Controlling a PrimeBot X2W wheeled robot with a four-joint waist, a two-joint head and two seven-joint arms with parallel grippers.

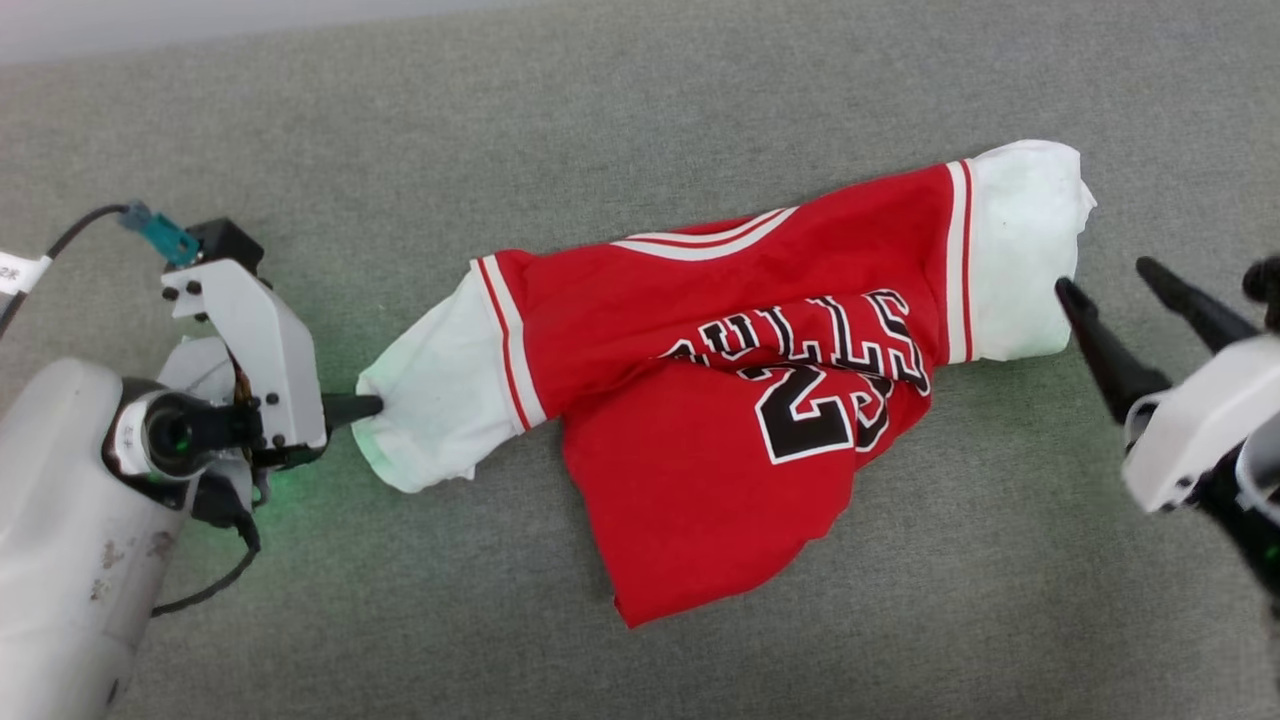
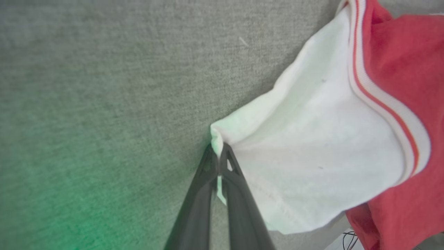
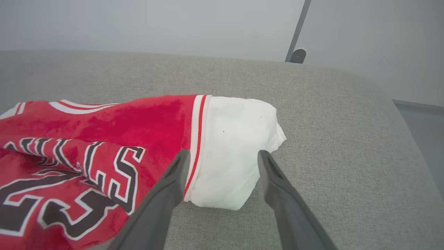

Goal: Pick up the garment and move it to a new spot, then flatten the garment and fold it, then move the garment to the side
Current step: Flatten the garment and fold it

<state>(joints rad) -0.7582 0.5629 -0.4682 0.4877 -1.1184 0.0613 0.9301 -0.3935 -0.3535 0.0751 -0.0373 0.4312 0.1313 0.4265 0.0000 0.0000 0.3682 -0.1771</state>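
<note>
The garment (image 1: 720,390), a red jersey with white sleeves, striped trim and black lettering, lies crumpled across the grey cushion. My left gripper (image 1: 372,406) is shut on the tip of the garment's left white sleeve (image 2: 312,152), and in the left wrist view its fingertips (image 2: 219,152) pinch the cloth's corner. My right gripper (image 1: 1105,280) stands open just right of the other white sleeve (image 1: 1020,250), apart from it. In the right wrist view the open gripper (image 3: 223,156) hovers over that sleeve (image 3: 229,156), fingers either side.
The grey fabric surface (image 1: 640,100) stretches all around the garment. Its far edge meets a pale wall (image 3: 173,24), with a dark post (image 3: 297,31) beyond. The surface drops off at the right in the right wrist view.
</note>
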